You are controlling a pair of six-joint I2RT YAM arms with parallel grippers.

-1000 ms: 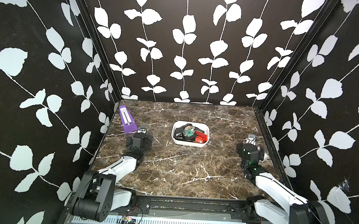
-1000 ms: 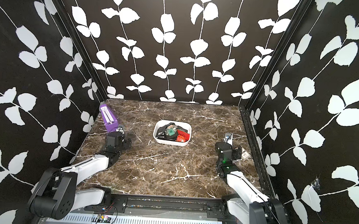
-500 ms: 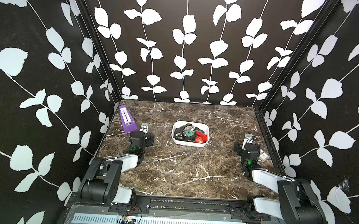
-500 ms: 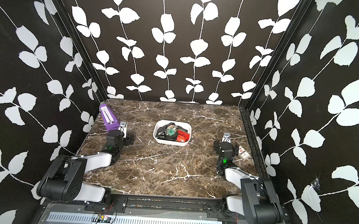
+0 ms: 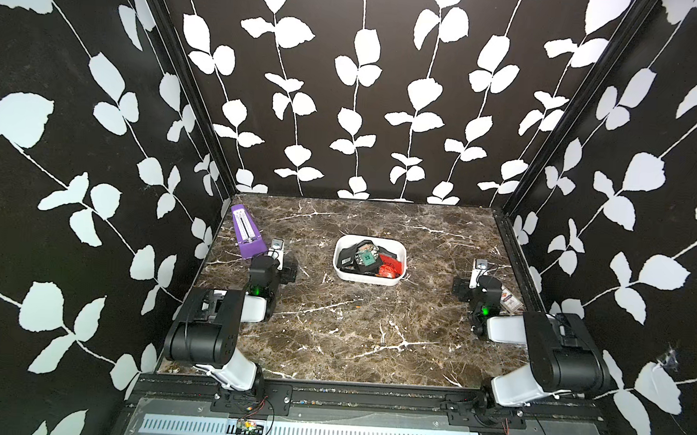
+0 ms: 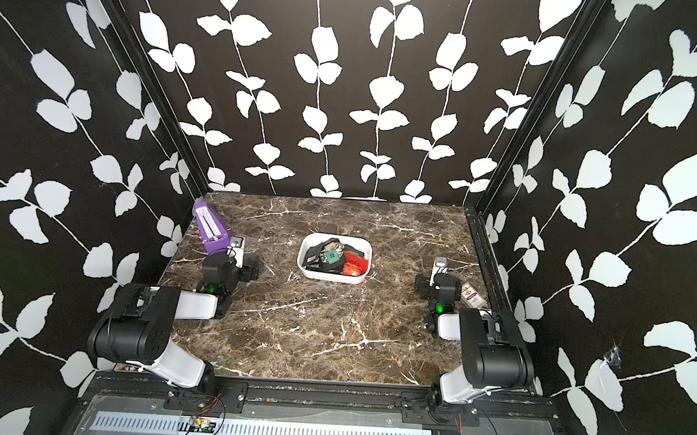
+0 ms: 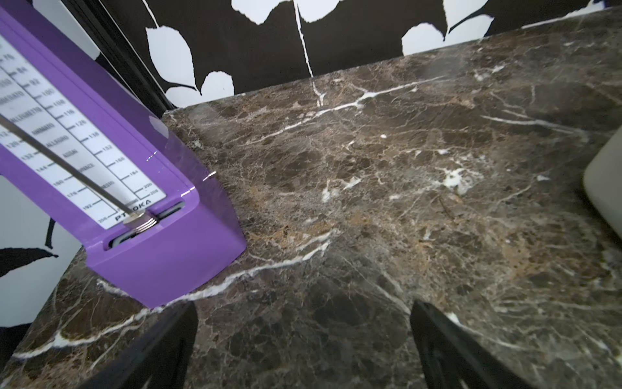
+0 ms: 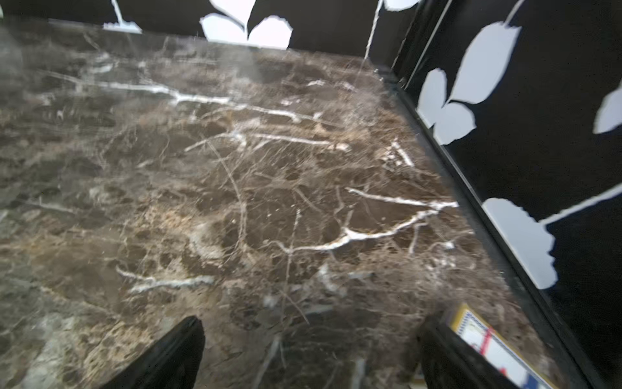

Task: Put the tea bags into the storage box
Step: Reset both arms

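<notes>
The box (image 5: 366, 277) sits near the middle of the counter (image 5: 353, 333). The tea bags (image 5: 367, 259) lie heaped inside it, mostly black, with a green one on top and red ones toward the right end. Both arms are folded low, one at each side of the counter, well apart from the box. The left gripper (image 7: 303, 313) is spread wide with nothing between its jaws, low over bare marble just beside the purple metronome (image 7: 161, 256). The right gripper (image 8: 309, 326) is also spread wide and empty. A white-and-red card pack (image 8: 494, 347) lies just beside its outer jaw, near the right wall.
</notes>
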